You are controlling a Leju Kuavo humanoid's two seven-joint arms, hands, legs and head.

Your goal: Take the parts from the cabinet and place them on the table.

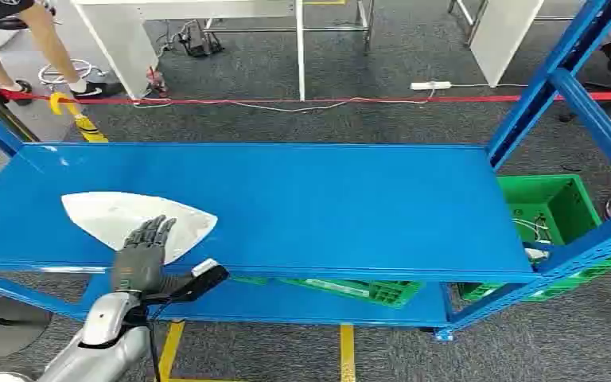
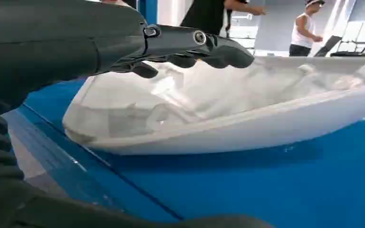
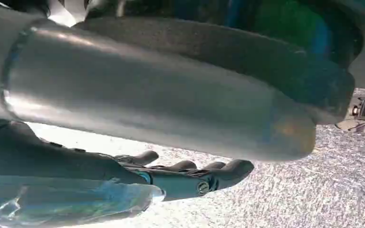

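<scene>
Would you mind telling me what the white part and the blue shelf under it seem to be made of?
White part: likely moulded plastic, smooth and slightly glossy; the left wrist view shows a thin rim and soft highlights.
Blue shelf: apparently painted sheet metal, an even glossy coat with reflections and a folded front edge.

**Left hand stretched forward, right hand hanging low**

In the head view the silver left arm (image 1: 99, 342) enters from about 7 o'clock and reaches up toward 12 o'clock. Its dark left hand (image 1: 142, 253) lies flat, palm down, fingers (image 1: 156, 228) extended and slightly spread, holding nothing. The left wrist view shows those fingers straight, pointing ahead. In the right wrist view the right hand (image 3: 180, 178) hangs with fingers loosely extended, slightly apart, holding nothing.
</scene>
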